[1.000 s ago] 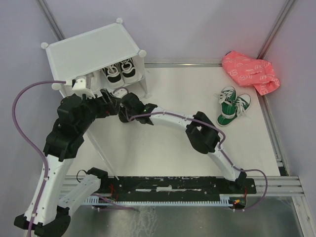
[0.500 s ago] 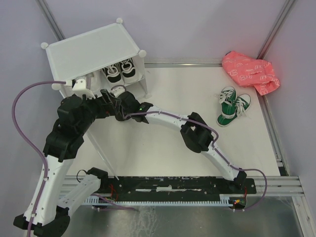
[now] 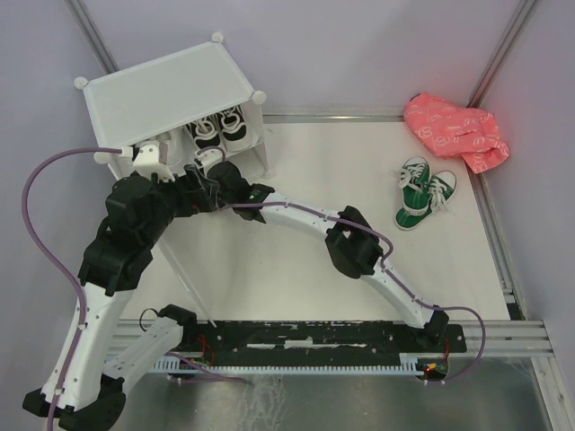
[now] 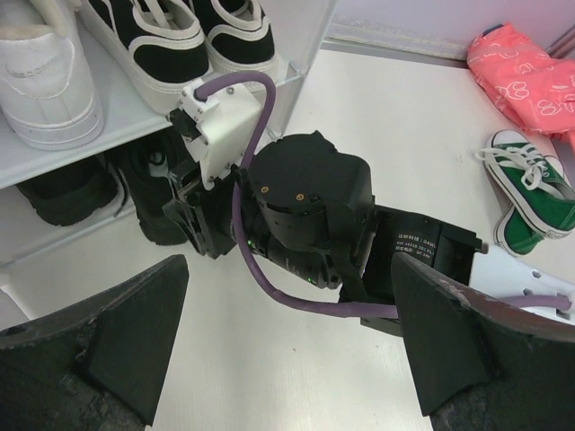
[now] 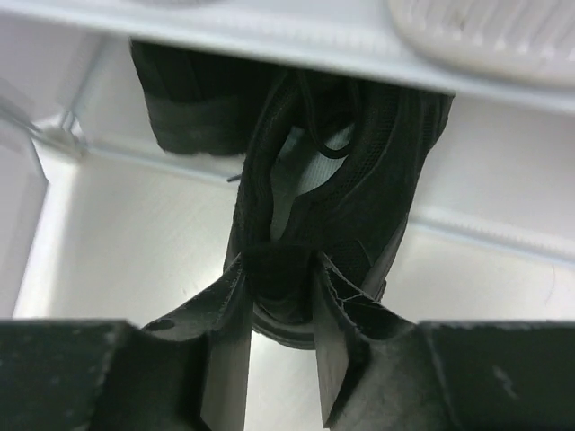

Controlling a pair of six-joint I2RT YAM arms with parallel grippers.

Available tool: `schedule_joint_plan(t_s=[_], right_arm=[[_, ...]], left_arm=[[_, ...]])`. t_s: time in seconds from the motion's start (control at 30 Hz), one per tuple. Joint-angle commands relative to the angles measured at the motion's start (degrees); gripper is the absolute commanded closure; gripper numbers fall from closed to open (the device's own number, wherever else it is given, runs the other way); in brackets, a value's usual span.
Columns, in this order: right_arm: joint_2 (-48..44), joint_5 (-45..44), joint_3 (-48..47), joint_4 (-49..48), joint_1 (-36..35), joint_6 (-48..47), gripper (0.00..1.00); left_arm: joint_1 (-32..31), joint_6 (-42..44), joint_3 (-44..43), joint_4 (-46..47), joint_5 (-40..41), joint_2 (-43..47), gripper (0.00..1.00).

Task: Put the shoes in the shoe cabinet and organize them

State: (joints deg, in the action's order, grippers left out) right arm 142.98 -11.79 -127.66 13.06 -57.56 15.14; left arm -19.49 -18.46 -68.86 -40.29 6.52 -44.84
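Nearly done: right gripper [image 5: 278, 359] straddles a black shoe [image 5: 359, 180] in the shoe cabinet [image 3: 162, 90], grip unclear; left gripper [image 4: 287, 323] gapes empty; green sneakers [image 3: 422, 193] wait at three o'clock

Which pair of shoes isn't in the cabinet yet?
The green canvas sneakers, lying on the table beside the pink fabric item. The white sneaker, black-and-white sneakers and plain black shoes all sit inside the shoe cabinet.
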Motion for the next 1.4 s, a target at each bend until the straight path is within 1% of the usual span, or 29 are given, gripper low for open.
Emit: schedule_joint_plan(t_s=[0.0, 0.13, 0.17, 0.2, 0.43, 0.53, 0.6, 0.73, 0.77, 0.8, 0.83, 0.93, 1.07, 1.17, 1.37], right_arm=[[0.7, 0.9, -3.3, -13.2, 0.1, 0.0, 0.55], [-3.3, 1.0, 1.8, -14.0, 0.0, 0.1, 0.27], [-4.5, 1.1, 3.2, -14.4, 0.0, 0.2, 0.21], [-5.7, 1.3, 4.9, -15.0, 0.0, 0.2, 0.18], [-14.0, 3.4, 16.6, -17.1, 0.1, 1.6, 0.16], [-15.4, 4.5, 18.7, -16.3, 0.3, 1.5, 0.16], [-14.7, 4.3, 18.8, -16.7, 0.4, 1.4, 0.17], [-10.8, 0.9, 16.1, -17.0, 1.3, 1.8, 0.24], [-9.8, -0.3, 15.3, -16.7, 1.6, 2.0, 0.28], [-9.1, -0.8, 14.6, -16.1, 2.0, 2.3, 0.34], [-8.7, -0.8, 14.3, -15.6, 2.5, 2.9, 0.44], [-9.3, 0.0, 16.8, -18.3, 3.1, 4.6, 0.64], [-7.4, 2.8, 15.3, -17.6, 3.4, 4.8, 0.74], [-6.4, 5.7, 15.0, -18.0, 3.4, 6.2, 0.76], [-5.2, 12.2, 17.5, -22.0, 3.3, 12.8, 0.79]], left_arm=[[-0.5, 3.6, -0.8, 1.2, 1.6, 0.6, 0.0], [-0.6, 3.6, -0.9, 1.2, 1.9, 0.6, 0.0], [-0.6, 3.6, -1.0, 1.2, 1.8, 0.6, 0.01], [-0.6, 3.5, -1.1, 1.2, 1.8, 0.6, 0.01], [-0.6, 3.6, -0.9, 1.3, 1.8, 1.0, 0.01], [-0.6, 3.5, -1.0, 1.3, 1.8, 1.1, 0.01], [-0.6, 3.3, -1.1, 1.3, 1.7, 1.1, 0.01], [-0.6, 3.2, -1.1, 1.1, 2.0, 1.2, 0.01], [-0.6, 3.3, -1.0, 1.0, 2.1, 1.2, 0.01], [-0.7, 3.3, -1.0, 0.9, 2.4, 1.2, 0.01], [-0.6, 3.2, -1.1, 0.9, 2.6, 1.2, 0.01], [-0.7, 3.0, -2.3, 0.3, 3.1, 0.7, 0.01], [-0.6, 2.5, -3.6, 0.1, 3.0, -0.5, 0.01], [-0.6, 2.1, -3.5, 0.5, 3.0, -0.7, 0.01], [-0.6, 2.1, -2.7, 1.0, 3.3, -1.2, 0.01]])
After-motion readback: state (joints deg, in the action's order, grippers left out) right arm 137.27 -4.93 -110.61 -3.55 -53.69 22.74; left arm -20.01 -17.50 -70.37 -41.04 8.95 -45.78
